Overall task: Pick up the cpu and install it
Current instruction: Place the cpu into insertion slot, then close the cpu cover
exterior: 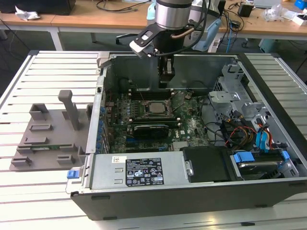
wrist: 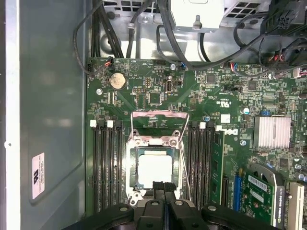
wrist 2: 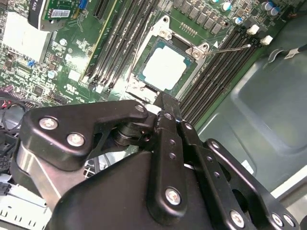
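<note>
- An open computer case (exterior: 144,201) lies on its side on a slatted worktop (exterior: 29,201), with its green motherboard (exterior: 192,129) facing up.
- The cpu (exterior: 156,107) sits flat in the socket near the middle of the board — silvery top upward, edges square with the frame around it.
- In the first wrist view the cpu (wrist: 154,171) lies inside the metal socket frame (wrist: 152,141), its pale rim showing along the sides; in the second wrist view the cpu (wrist 2: 164,68) looks the same, seated and level.
- The arm's hand (exterior: 166,82) hangs inside the case over the board, just beyond the socket as the exterior view sees it.
- In the first wrist view the hand (wrist: 163,186) is clenched: its two black fingers (wrist: 157,188) are pressed together with nothing between them.
- In the second wrist view the hand (wrist 2: 165,101) points its tip at the near edge of the socket — whether it touches the chip I cannot tell.
- Black memory slots (wrist: 106,167) run along both sides of the socket.
- A finned silver heat sink (wrist: 272,130) and a coin battery (wrist: 117,80) sit elsewhere on the board, apart from the hand.
- Grey fixture blocks (exterior: 48,139) stand on the worktop at the exterior view's left of the case, well apart from the hand.
</note>
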`<control>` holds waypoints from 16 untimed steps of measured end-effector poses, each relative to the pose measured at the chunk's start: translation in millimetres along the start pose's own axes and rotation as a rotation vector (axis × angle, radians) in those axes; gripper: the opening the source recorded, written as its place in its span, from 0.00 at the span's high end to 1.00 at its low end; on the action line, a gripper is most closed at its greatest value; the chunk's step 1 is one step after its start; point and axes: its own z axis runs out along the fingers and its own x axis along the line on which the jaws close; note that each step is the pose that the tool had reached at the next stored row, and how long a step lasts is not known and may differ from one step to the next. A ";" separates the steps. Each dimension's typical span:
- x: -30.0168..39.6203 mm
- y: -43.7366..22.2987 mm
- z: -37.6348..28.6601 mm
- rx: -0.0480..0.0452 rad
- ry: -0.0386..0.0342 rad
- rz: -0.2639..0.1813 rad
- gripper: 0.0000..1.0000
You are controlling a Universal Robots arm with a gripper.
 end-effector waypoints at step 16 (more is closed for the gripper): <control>-1.2 8.0 -16.2 0.0000 0.0000 0.000 0.89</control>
